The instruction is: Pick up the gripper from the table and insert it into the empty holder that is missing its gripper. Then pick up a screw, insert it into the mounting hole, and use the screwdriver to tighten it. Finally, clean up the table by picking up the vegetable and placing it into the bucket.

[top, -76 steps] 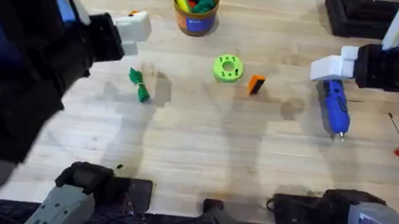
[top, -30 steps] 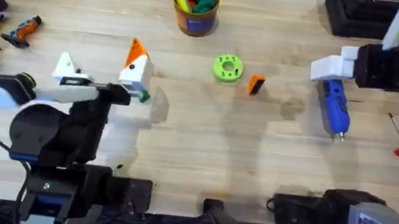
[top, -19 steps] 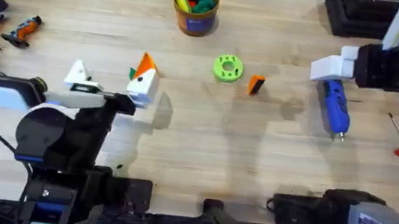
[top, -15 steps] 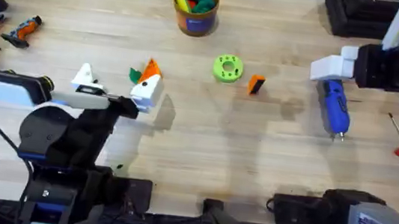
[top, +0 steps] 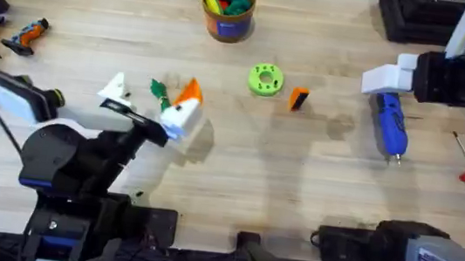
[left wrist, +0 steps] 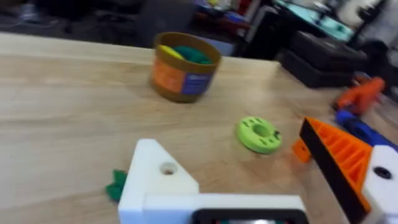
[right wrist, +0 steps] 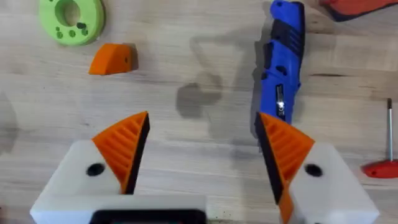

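We find a small orange wedge with a black side, loose on the wood-grain table (top: 297, 182), just beside the lime disc (top: 265, 79) and well apart from both arms. The left gripper (top: 149, 103) stands wide open: one white blocky mount is the bare holder (top: 114, 91), the other carries an orange tip, with the dark-green vegetable (top: 160, 93) between them. The right gripper (right wrist: 202, 140) is also wide open, holding nothing, above the blue pen-shaped screwdriver (top: 389, 123). The bucket (top: 227, 9) sits at the far edge.
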Controlling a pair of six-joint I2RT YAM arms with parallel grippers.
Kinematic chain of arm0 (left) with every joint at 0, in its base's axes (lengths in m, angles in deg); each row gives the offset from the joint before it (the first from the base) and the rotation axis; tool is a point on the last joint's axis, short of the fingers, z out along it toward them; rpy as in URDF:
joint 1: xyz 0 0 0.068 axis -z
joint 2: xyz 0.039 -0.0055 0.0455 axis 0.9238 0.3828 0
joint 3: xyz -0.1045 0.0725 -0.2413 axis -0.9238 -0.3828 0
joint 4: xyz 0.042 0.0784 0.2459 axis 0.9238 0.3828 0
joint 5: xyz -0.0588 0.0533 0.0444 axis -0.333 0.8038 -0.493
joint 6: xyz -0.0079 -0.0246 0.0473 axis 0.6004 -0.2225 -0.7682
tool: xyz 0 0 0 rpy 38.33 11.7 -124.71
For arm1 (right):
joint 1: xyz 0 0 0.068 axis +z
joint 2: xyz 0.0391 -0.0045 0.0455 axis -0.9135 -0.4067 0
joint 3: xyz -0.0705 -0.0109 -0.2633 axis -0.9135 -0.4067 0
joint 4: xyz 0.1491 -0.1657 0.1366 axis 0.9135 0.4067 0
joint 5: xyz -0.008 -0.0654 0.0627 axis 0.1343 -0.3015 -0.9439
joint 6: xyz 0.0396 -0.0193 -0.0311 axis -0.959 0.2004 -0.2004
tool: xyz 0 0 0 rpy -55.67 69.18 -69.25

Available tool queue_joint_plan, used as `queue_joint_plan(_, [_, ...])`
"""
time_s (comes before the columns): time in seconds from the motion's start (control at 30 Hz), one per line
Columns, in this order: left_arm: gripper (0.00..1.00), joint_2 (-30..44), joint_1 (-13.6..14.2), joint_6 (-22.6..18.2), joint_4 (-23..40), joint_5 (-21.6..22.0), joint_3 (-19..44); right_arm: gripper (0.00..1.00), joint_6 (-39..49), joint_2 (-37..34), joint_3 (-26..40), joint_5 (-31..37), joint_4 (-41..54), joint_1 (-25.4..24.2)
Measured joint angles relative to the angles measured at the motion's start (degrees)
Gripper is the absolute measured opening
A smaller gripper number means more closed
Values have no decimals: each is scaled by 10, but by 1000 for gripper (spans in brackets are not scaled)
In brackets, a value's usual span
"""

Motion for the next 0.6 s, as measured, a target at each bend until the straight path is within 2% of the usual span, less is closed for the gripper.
queue_joint_plan(0.2, [985, 0, 0, -86, 2, -137, 0, 980, 0, 0, 0, 0, 0, 0])
queue_joint_plan(0.3, [985, 0, 0, -125, 5, -188, 1, 980, 0, 0, 0, 0, 0, 0])
queue_joint_plan(0.43, [985, 0, 0, -154, 8, -231, 1, 980, 0, 0, 0, 0, 0, 0])
queue_joint_plan(0.6, [985, 0, 0, -167, 13, -269, 1, 980, 0, 0, 0, 0, 0, 0])
